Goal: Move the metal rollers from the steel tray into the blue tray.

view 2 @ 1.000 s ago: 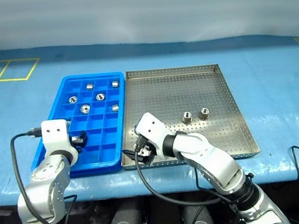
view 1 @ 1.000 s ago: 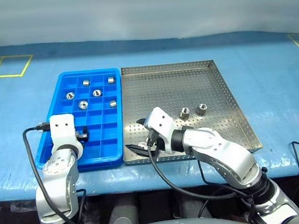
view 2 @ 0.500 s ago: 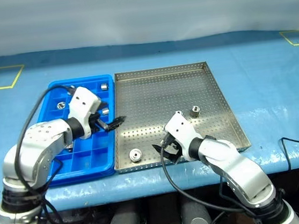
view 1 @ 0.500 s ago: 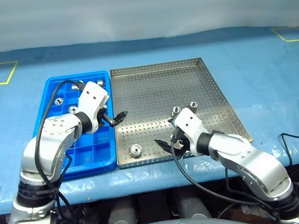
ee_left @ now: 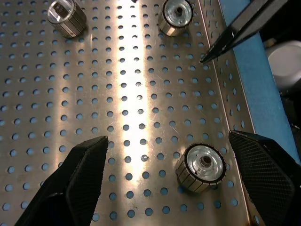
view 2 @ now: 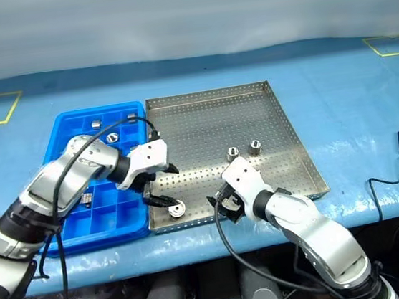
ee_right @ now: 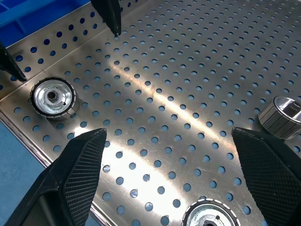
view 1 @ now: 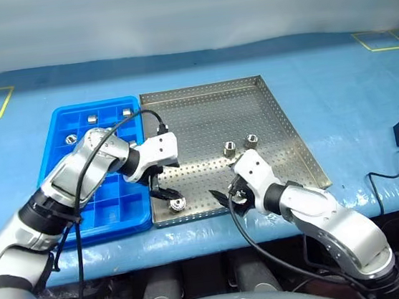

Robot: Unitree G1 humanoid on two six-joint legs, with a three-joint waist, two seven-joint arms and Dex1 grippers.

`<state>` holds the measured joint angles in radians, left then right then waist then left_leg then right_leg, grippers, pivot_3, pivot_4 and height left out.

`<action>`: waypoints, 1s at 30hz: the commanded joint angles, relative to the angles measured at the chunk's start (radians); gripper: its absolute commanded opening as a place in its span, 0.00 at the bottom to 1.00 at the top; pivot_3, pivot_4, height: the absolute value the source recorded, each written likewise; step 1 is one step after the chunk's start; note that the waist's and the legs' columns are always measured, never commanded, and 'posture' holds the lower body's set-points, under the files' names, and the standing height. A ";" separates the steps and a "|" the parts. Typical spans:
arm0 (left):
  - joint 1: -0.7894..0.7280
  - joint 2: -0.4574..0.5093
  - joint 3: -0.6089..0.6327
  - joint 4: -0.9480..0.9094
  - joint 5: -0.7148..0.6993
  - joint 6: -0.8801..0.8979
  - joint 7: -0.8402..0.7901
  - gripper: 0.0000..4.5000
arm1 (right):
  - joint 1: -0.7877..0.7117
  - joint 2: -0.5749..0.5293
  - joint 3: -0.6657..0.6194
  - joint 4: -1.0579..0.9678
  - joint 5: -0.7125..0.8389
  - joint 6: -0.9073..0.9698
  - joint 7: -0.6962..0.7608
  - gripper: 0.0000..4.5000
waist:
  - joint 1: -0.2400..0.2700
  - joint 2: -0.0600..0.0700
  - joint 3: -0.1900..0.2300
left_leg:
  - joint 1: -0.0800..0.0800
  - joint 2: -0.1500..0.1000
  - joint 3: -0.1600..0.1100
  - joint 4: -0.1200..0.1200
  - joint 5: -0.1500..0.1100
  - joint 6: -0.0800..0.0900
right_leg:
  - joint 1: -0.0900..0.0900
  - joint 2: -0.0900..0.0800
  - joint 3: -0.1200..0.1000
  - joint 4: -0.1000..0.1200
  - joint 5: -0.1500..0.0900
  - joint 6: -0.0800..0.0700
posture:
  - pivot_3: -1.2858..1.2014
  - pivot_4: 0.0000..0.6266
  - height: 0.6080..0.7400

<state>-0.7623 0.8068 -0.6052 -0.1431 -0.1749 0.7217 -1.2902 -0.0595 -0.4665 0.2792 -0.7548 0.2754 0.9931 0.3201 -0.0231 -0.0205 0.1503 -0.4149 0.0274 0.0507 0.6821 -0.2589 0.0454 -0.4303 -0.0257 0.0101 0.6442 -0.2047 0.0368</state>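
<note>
So my left claw [ee_left: 160,183] hangs wide open right over a roller [ee_left: 201,167] by the steel tray's [view 1: 249,82] near rim, ready to pinch it. Right claw [ee_right: 169,179] idles open nearby. Blue tray [view 1: 95,215] sits alongside, some rollers already in.

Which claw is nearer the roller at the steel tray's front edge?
Left. The left claw hangs open just above the roller near the steel tray's front rim; the right claw, also open, sits farther along that rim.
</note>
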 commanded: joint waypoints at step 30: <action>-0.132 -0.190 -0.195 0.244 0.388 -0.365 -0.295 0.87 | 0.033 0.068 -0.002 -0.038 -0.039 -0.060 -0.058 1.00 | -0.021 0.000 0.000 | 0.000 0.000 0.001 0.002 -0.001 0.002 | 0.000 0.000 0.002 0.001 0.000 0.002 | 0.46 0.24 1.00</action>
<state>-0.8773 0.6191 -0.8038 0.1181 0.1979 0.3715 -1.5695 -0.0254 -0.4050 0.2948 -0.7567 0.2408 0.9599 0.2654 -0.0444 -0.0204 0.1501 -0.4152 0.0273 0.0521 0.6840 -0.2599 0.0473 -0.4304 -0.0257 0.0125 0.6451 -0.2042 0.0388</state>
